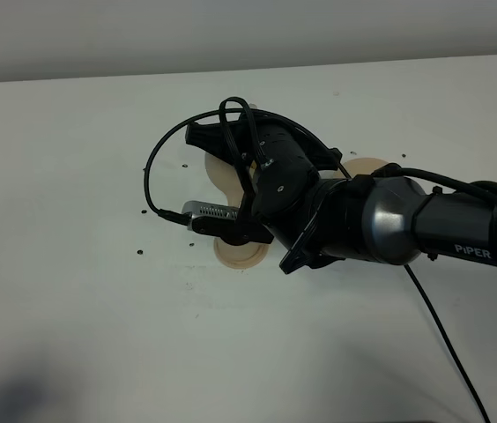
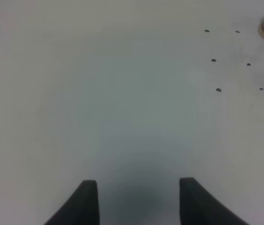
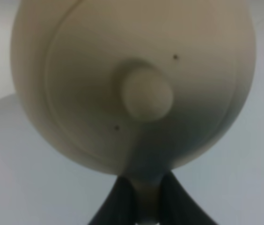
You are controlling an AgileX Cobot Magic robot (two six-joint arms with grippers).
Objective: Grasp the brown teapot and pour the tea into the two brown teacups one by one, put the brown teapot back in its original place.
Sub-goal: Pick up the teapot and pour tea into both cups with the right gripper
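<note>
Overhead, your right arm (image 1: 389,220) hides the grasp. Left wrist: left gripper (image 2: 139,201) spread, empty, over bare table (image 2: 99,93). Right wrist: right gripper (image 3: 143,185) pinches the brown teapot (image 3: 136,70) by its handle (image 3: 144,196); likely heavy, slick, fragile.

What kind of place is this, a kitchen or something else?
Probably a robotics lab bench, not a kitchen: a plain white table, a black cabled arm marked PIPER, and a tan teapot.
</note>
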